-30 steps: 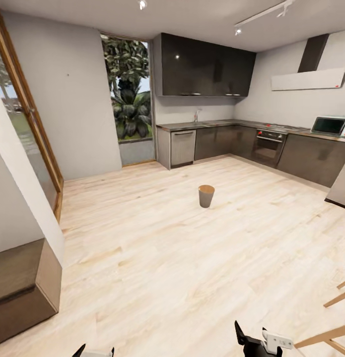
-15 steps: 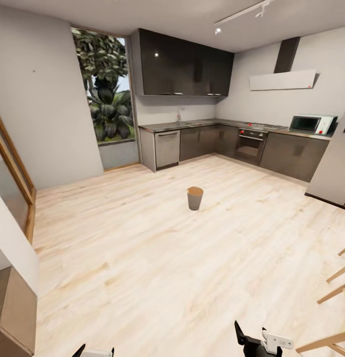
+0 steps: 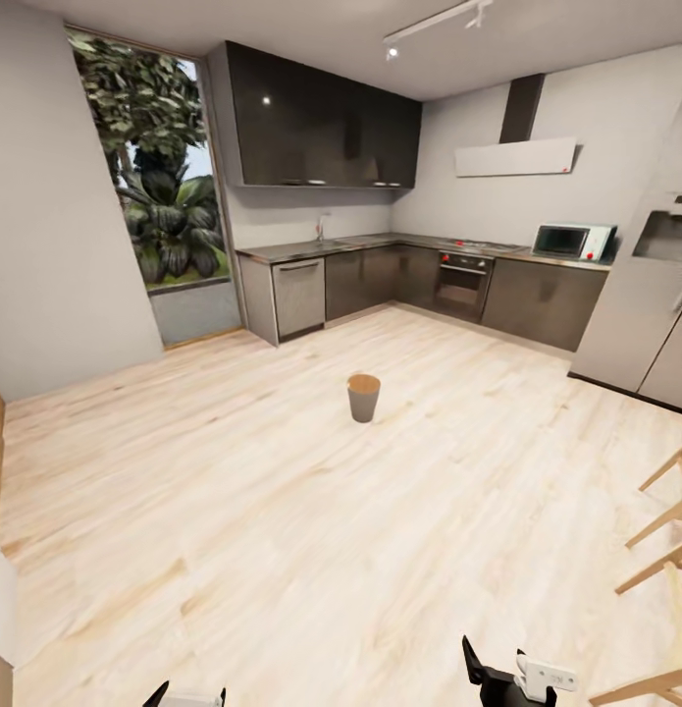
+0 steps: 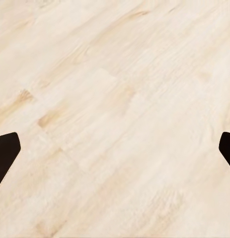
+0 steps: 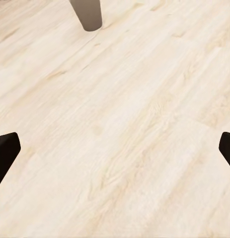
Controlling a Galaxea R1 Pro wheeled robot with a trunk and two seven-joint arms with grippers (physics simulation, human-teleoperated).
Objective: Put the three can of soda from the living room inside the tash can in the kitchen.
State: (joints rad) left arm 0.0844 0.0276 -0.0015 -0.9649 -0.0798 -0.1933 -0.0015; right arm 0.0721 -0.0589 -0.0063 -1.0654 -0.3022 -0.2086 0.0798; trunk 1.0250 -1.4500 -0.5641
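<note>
Both arms ride low as the robot faces the kitchen. The left gripper point(image 4: 115, 148) has its two dark fingers set wide apart with nothing between them, only the pale wood floor point(image 4: 115, 99) passing beneath. The right gripper point(image 5: 115, 148) is likewise spread and empty, carried level over the planks, a posture that looks suited to travelling rather than grasping. In the head view just the tips of each gripper poke up at the lower edge, the left point(image 3: 183, 695) and the right point(image 3: 507, 678), so the arms themselves are cut off.

Ahead of the right gripper stands the tash can point(image 3: 363, 397), upright and alone in the middle of the open floor, well apart from the cabinets; its tan inside rim shows, but whether anything lies in it cannot be told from this angle. The right wrist view catches its lower wall point(image 5: 87, 12), the rim cropped away.

Beyond it runs the countertop point(image 3: 380, 242) over dark grey cabinets, with a dishwasher front point(image 3: 297, 296), a built-in oven point(image 3: 462, 284) and a microwave point(image 3: 566, 240). Pale wooden legs point(image 3: 664, 530) jut in at the right edge; what they belong to is unclear.
</note>
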